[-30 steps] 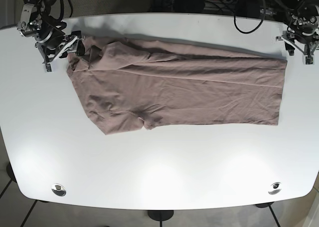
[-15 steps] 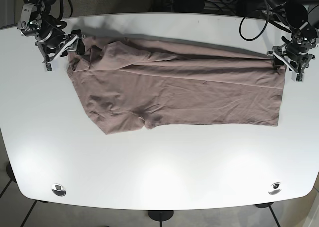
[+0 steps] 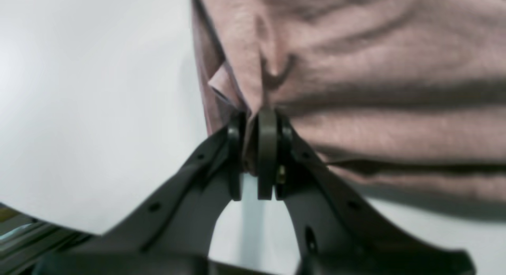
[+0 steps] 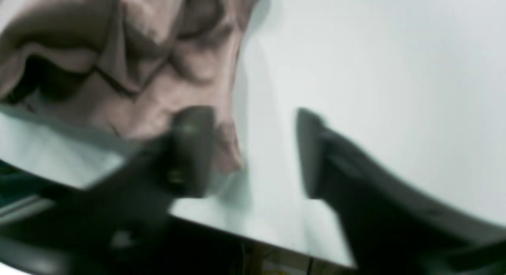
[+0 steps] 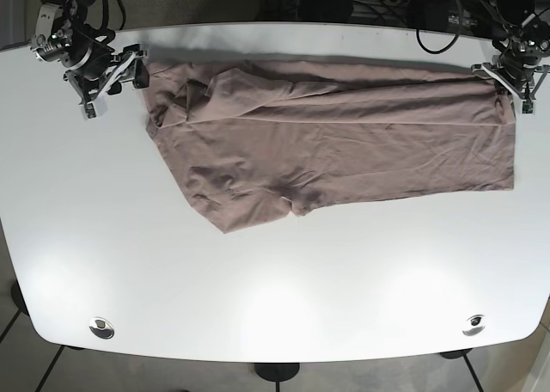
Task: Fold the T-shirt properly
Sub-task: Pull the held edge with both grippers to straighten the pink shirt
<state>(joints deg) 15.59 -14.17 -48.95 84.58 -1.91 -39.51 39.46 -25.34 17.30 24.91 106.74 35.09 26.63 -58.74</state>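
Observation:
A mauve T-shirt (image 5: 344,143) lies spread lengthwise across the back half of the white table (image 5: 275,289), with a sleeve sticking out toward the front at the left. My left gripper (image 5: 509,81) is at the shirt's far right corner; in the left wrist view it (image 3: 257,125) is shut on a pinch of the fabric (image 3: 375,69). My right gripper (image 5: 129,72) is at the shirt's far left corner. In the right wrist view it (image 4: 253,148) is open, with the shirt's edge (image 4: 158,69) beside one finger (image 4: 193,148); that view is blurred.
Two round metal fittings (image 5: 101,327) (image 5: 473,325) sit near the table's front corners. Cables and dark equipment (image 5: 412,1) lie behind the table's back edge. The table's back edge is close to both grippers.
My left gripper came down to the shirt's far right corner and shut on it; the whole shirt has moved to the right. The right gripper stayed near the left corner.

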